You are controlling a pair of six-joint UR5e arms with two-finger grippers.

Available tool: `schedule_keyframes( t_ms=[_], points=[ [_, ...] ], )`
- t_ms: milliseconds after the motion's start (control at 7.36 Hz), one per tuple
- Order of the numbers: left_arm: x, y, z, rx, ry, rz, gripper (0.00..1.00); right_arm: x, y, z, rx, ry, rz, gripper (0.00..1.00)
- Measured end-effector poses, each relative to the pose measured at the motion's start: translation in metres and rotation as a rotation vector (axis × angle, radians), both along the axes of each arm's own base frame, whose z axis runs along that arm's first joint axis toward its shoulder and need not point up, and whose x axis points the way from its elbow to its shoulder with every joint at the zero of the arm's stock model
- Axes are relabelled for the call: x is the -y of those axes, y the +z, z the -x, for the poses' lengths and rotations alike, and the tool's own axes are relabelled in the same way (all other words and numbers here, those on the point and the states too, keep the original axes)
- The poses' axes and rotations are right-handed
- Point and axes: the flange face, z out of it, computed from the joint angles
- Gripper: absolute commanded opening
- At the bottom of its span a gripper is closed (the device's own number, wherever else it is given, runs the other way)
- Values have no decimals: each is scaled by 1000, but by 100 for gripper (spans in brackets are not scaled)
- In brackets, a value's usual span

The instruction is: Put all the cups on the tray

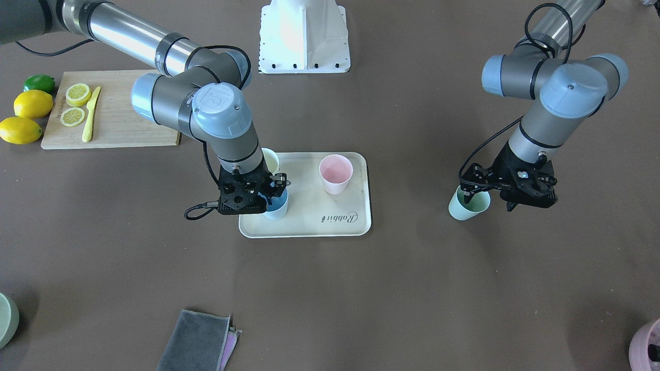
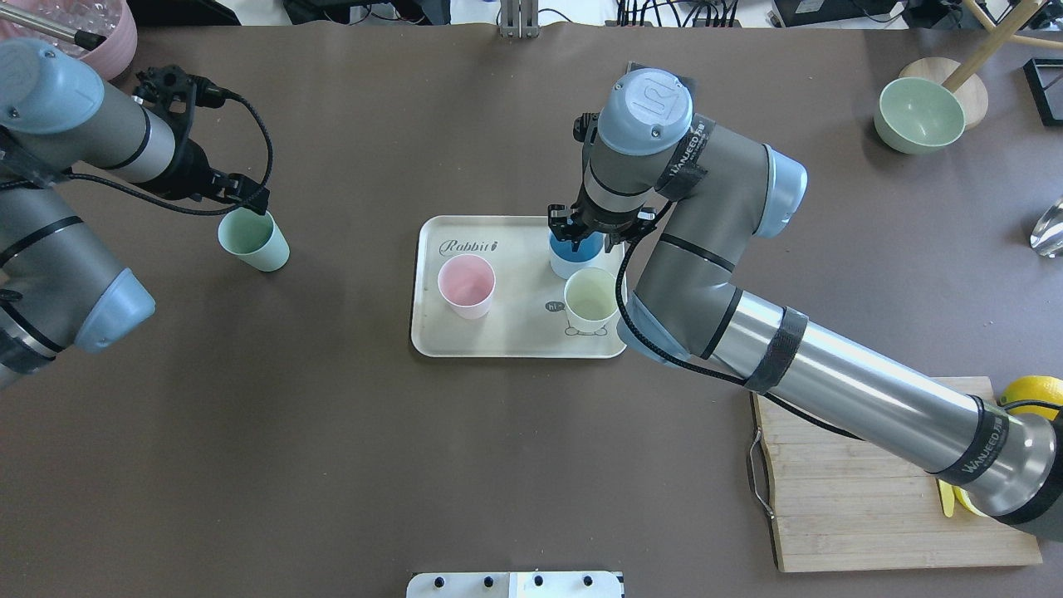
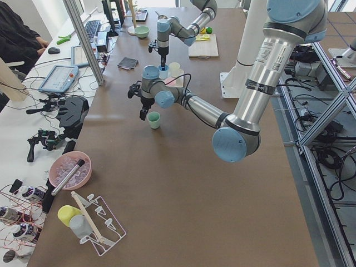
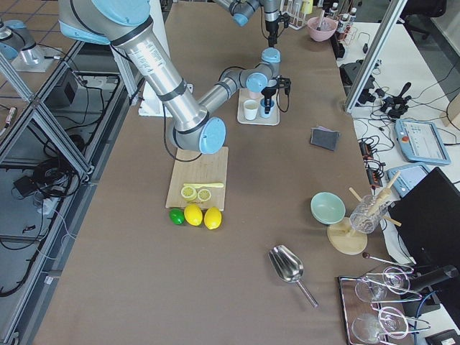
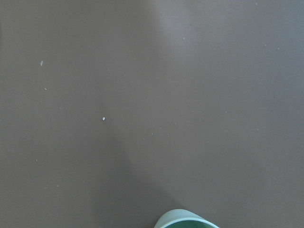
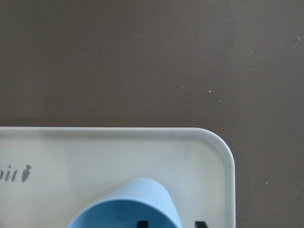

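Observation:
The cream tray (image 1: 330, 226) lies mid-table. On it stand the pale pink cup (image 1: 335, 173), the pale yellow cup (image 1: 270, 159) and the light blue cup (image 1: 276, 206). My right gripper (image 1: 275, 188) hangs over the blue cup (image 6: 137, 199). Its jaws stand apart, one fingertip inside the rim and one outside. The mint green cup (image 1: 468, 204) stands on the bare table, well to the side of the tray. My left gripper (image 1: 475, 188) is right at its rim and looks open. Only the cup's rim (image 5: 185, 219) shows in the left wrist view, with no fingers visible.
A wooden cutting board (image 1: 124, 118) with lemon slices and a yellow knife lies by the right arm, with whole lemons (image 1: 31, 105) beside it. A grey cloth (image 1: 198, 340), a pale green bowl (image 2: 920, 115) and a mauve pot (image 2: 100, 33) lie farther out.

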Motion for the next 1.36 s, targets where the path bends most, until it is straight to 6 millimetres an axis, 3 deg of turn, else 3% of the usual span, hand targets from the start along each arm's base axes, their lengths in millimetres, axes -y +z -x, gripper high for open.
schedule_keyframes(
  t_ms=[136,407,543,679,951,1086,1222,1358],
  points=[
    [-7,9,-4,1,7,3,96,11,-9,-11,13,20,0,100],
    [-12,19,-5,7,16,4,46,32,-25,-38,51,35,20,100],
    [-14,23,-7,10,21,5,30,41,-30,-51,71,35,32,100],
    [-15,30,-12,10,28,-1,0,50,-34,-65,89,34,42,100],
    [-13,49,-22,-11,32,-29,0,66,-37,-91,114,39,53,100],
    [-14,46,-22,-30,33,-39,0,74,-37,-106,125,40,58,100],
    [-14,31,-17,-51,41,-32,0,82,-37,-121,138,37,62,100],
    [-13,1,-8,-59,45,-4,0,89,-35,-138,150,27,65,100]
  ],
)
